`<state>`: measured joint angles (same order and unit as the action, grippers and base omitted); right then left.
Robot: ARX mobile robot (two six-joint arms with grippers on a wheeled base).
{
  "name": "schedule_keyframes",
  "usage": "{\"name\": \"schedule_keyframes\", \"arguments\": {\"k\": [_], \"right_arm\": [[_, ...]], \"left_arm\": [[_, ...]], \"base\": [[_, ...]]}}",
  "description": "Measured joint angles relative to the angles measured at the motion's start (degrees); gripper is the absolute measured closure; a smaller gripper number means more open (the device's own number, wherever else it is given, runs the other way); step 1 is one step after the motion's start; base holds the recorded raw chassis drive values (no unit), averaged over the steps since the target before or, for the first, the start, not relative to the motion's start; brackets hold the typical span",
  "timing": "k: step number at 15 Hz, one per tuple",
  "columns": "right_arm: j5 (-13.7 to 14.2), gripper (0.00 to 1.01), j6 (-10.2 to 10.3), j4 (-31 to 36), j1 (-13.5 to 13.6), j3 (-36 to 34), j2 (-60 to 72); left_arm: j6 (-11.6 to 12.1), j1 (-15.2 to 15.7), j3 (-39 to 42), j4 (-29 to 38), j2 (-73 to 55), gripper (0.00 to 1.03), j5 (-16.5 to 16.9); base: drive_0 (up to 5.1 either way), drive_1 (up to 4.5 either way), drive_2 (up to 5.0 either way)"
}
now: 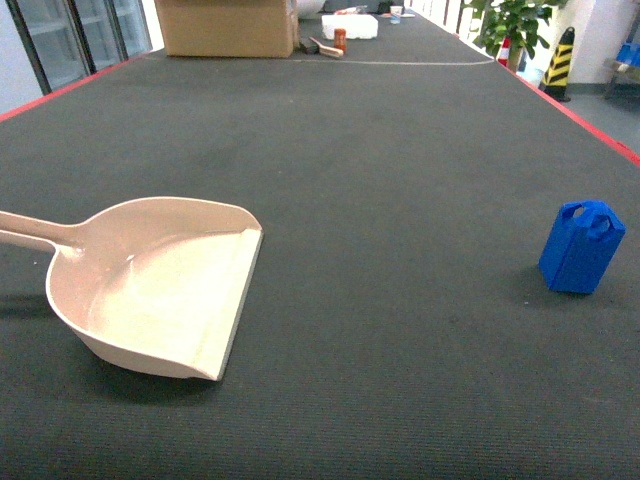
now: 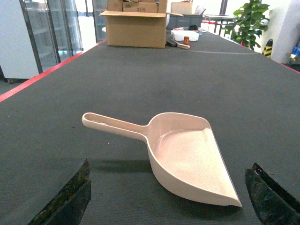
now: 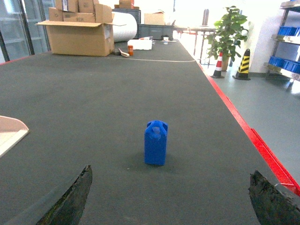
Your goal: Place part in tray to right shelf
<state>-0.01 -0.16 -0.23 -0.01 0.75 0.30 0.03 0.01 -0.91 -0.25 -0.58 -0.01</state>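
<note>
The cream-beige tray (image 1: 160, 290) lies flat on the dark mat at the left, handle pointing left, open edge facing right. It also fills the middle of the left wrist view, tray (image 2: 187, 157). The small blue part (image 1: 581, 246) stands upright on the mat at the far right; in the right wrist view the part (image 3: 156, 142) is straight ahead. My left gripper (image 2: 166, 197) is open, short of the tray with nothing between its fingers. My right gripper (image 3: 171, 197) is open, well back from the part. Neither gripper shows in the head view. The right shelf is in view.
A cardboard box (image 1: 226, 26), a white container (image 1: 350, 26) and small items sit at the table's far end. A red strip (image 3: 243, 126) edges the table on the right. Beyond it stand a potted plant (image 3: 226, 33) and a striped cone (image 3: 243, 64).
</note>
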Motion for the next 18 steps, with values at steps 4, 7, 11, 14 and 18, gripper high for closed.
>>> {"name": "schedule_keyframes", "arguments": {"k": [4,7,11,14,18], "right_arm": [[0.02,0.03,0.00,0.00,0.00,0.00,-0.02],[0.00,0.03,0.00,-0.02,0.00,0.00,0.00],[0.00,0.03,0.00,0.00,0.00,0.00,0.00],[0.02,0.03,0.00,0.00,0.00,0.00,0.00],[0.00,0.03,0.00,0.00,0.00,0.00,0.00]], "left_arm": [[0.00,0.00,0.00,0.00,0.00,0.05,0.00],[0.00,0.00,0.00,0.00,0.00,0.05,0.00],[0.00,0.00,0.00,0.00,0.00,0.05,0.00],[0.00,0.00,0.00,0.00,0.00,0.05,0.00],[0.00,0.00,0.00,0.00,0.00,0.05,0.00]], "base": [[0.0,0.00,0.0],[0.0,0.00,0.0],[0.0,0.00,0.0],[0.0,0.00,0.0],[0.0,0.00,0.0]]}}
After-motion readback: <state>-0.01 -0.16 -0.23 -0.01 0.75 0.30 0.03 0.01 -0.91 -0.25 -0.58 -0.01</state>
